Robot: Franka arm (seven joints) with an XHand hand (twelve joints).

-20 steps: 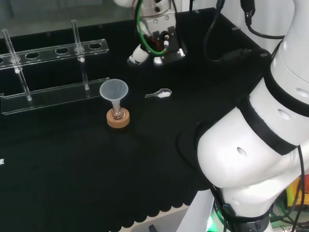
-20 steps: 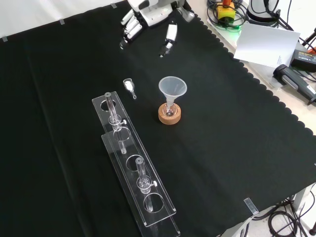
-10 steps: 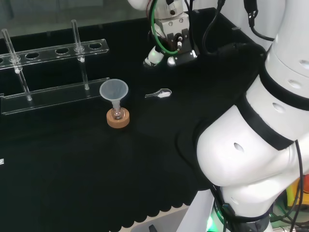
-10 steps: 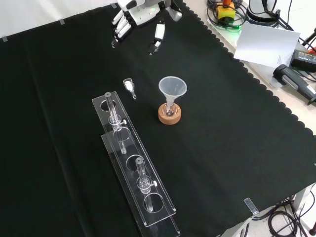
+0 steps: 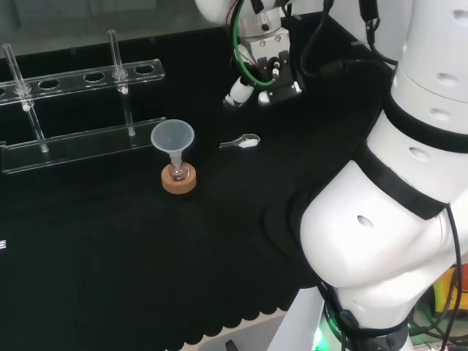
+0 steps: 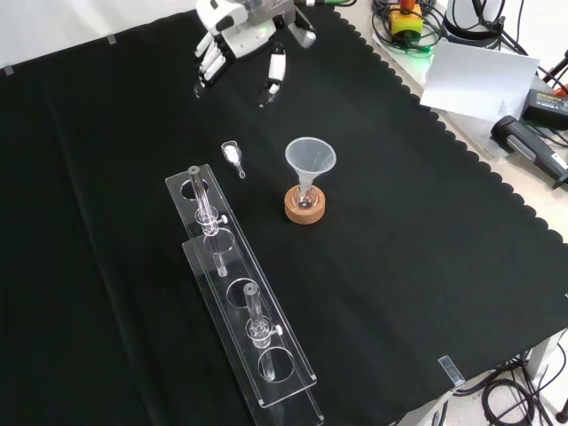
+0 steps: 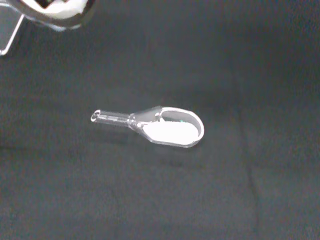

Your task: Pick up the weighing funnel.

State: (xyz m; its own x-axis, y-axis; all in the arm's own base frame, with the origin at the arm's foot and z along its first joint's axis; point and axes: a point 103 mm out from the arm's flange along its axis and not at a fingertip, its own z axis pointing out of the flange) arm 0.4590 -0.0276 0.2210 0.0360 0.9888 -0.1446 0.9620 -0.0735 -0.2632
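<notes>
**Open hand [image 6: 238,27], weighing funnel [image 6: 232,154] flat on the cloth [image 6: 417,266]**

I see the hand at the top of the front view. Its fingers [image 6: 209,62] hang down almost straight and spread, with the thumb apart, and it holds nothing. The weighing funnel lies on the cloth lower in that view, well apart from the fingers and near the far end of the rack [image 6: 244,311].

Here is what I think could go wrong, going left to right in the front view. The rack with its thin tubes [image 6: 205,200] stands near the weighing funnel, so a wide reach could bump it. The weighing funnel has something white in its bowl, and if I tip it while lifting, that could spill. It is also low and flat, so the fingers may slide off it or push it along. To the right, the big funnel [image 6: 310,160] stands in a small flask [image 6: 304,202] on a cork ring [image 6: 305,213] — it looks tall and easy to knock over.

The rack is clear, flat plastic with round holes. The weighing funnel is clear and smooth, shaped like a little scoop with a short stem. The big funnel is a cloudy cone, the ring is brown and round, and the cloth is black — it looks soft.
</notes>
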